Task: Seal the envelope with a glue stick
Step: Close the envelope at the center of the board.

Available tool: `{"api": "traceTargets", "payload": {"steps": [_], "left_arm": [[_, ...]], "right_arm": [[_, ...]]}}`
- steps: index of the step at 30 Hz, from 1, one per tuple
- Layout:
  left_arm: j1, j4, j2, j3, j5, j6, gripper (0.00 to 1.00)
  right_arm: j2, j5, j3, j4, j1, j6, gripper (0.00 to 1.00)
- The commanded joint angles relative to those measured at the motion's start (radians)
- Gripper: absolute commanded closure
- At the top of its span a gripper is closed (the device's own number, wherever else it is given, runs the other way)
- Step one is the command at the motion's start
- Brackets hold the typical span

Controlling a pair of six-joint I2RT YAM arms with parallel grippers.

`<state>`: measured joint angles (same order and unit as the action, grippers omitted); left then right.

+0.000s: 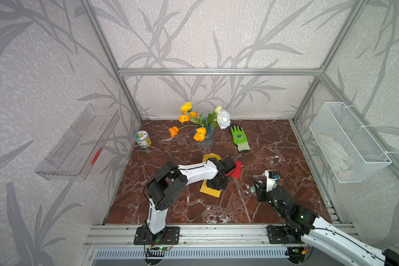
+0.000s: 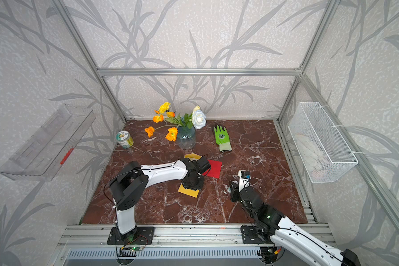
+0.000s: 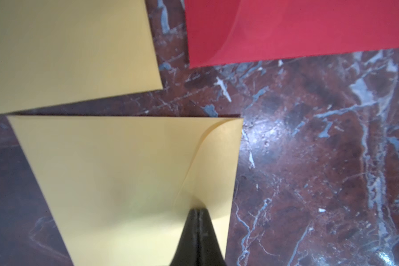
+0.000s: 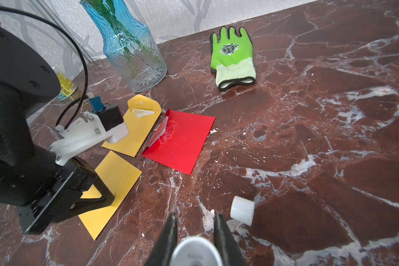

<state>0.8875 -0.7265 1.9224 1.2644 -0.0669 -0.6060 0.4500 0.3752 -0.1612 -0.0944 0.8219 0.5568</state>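
The small white cylindrical glue stick (image 4: 195,252), seen end-on, is pinched between the black fingers of the right gripper (image 4: 195,217). The gripper is low over the red-brown marble tabletop (image 4: 309,115), and a short white plastic cap (image 4: 242,210) rests on the marble just beside it. Off to the robot's left, the left gripper (image 3: 198,213), fingers pressed together, bears tip-down on a flat yellow paper envelope (image 3: 124,172); just beyond lie a second yellow envelope (image 4: 141,124) with its rounded flap open and a red paper envelope (image 4: 182,142) with whitish smears by its flap.
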Motion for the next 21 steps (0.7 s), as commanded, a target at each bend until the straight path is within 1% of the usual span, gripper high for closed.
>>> {"api": "traceTargets", "payload": {"steps": [1,4,8,11,17,21], "left_arm": [[-0.007,0.024,0.100,-0.046,0.067,0.017,0.98],[-0.007,0.024,0.102,-0.051,0.058,0.018,0.89],[-0.007,0.024,0.100,-0.056,0.049,0.020,0.78],[-0.007,0.024,0.100,-0.059,0.043,0.022,0.68],[-0.007,0.016,0.101,-0.056,0.030,0.029,0.60],[-0.007,0.005,0.066,-0.039,0.025,0.034,0.55]], "right_arm": [[-0.012,0.011,-0.023,0.011,-0.004,-0.005,1.00],[-0.017,0.011,-0.019,0.007,-0.004,-0.001,1.00],[-0.025,0.011,-0.017,0.002,-0.003,0.002,1.00],[-0.030,0.014,-0.015,-0.003,-0.003,0.002,1.00],[-0.043,0.013,-0.009,-0.008,-0.003,0.008,1.00],[-0.044,0.014,-0.009,-0.009,-0.003,0.005,1.00]]}}
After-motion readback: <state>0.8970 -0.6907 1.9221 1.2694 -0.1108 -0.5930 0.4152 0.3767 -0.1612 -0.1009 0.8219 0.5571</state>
